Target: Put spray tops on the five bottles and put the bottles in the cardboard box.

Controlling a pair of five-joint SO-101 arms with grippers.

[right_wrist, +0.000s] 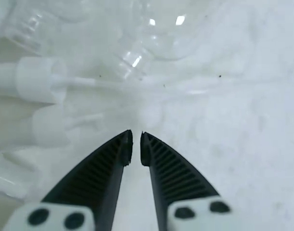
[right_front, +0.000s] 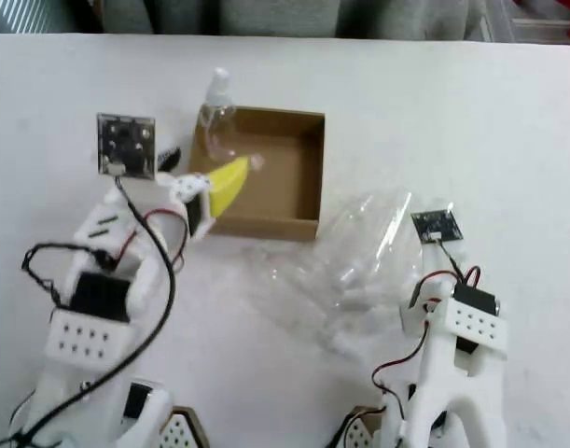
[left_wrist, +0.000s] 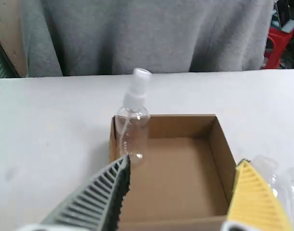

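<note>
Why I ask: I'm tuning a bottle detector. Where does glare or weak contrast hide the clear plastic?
High view: the loose clear bottles nearly vanish against the white table, marked mostly by glints. Right wrist view: bright highlights sit on the plastic, and the white spray top blends into the table. Left wrist view: the capped bottle stands out against the cardboard box.

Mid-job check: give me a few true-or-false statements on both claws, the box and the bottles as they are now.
1. The left claw is open at the cardboard box. True.
2. An upright bottle stands at the box's corner. True.
3. That bottle lacks a spray top. False: a white spray top sits on it.
4. The right claw grips a bottle. False: it is shut on nothing, above the loose bottles.
5. The loose bottles lie on the table beside the box. True.
</note>
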